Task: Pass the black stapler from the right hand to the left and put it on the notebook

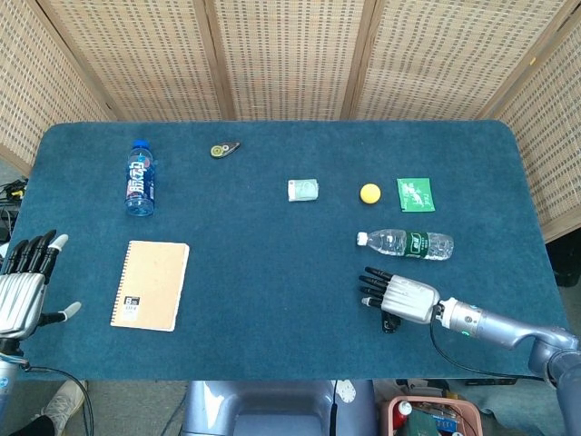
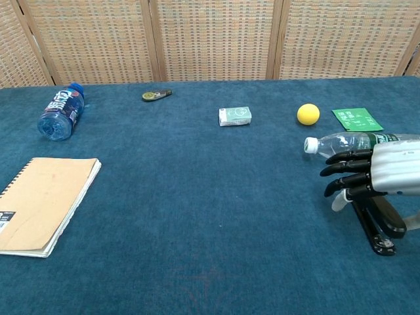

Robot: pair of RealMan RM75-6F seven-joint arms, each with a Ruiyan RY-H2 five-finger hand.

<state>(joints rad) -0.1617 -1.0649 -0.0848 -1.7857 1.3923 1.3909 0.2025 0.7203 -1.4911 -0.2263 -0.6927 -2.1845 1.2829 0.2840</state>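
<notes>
No writing could be read with certainty. The blue plastic bottle at the upper left of the frame carried a blue label with white characters, too small to make out. The clear plastic bottle at the right wore a green label, illegible. The flat green packet, the small pale box and the black sticker on the tan spiral notebook showed only blurred marks.

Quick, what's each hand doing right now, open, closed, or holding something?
Left hand: open, holding nothing, at the table's left edge.
Right hand: open, fingers spread over the black stapler, not gripping it yet.
</notes>
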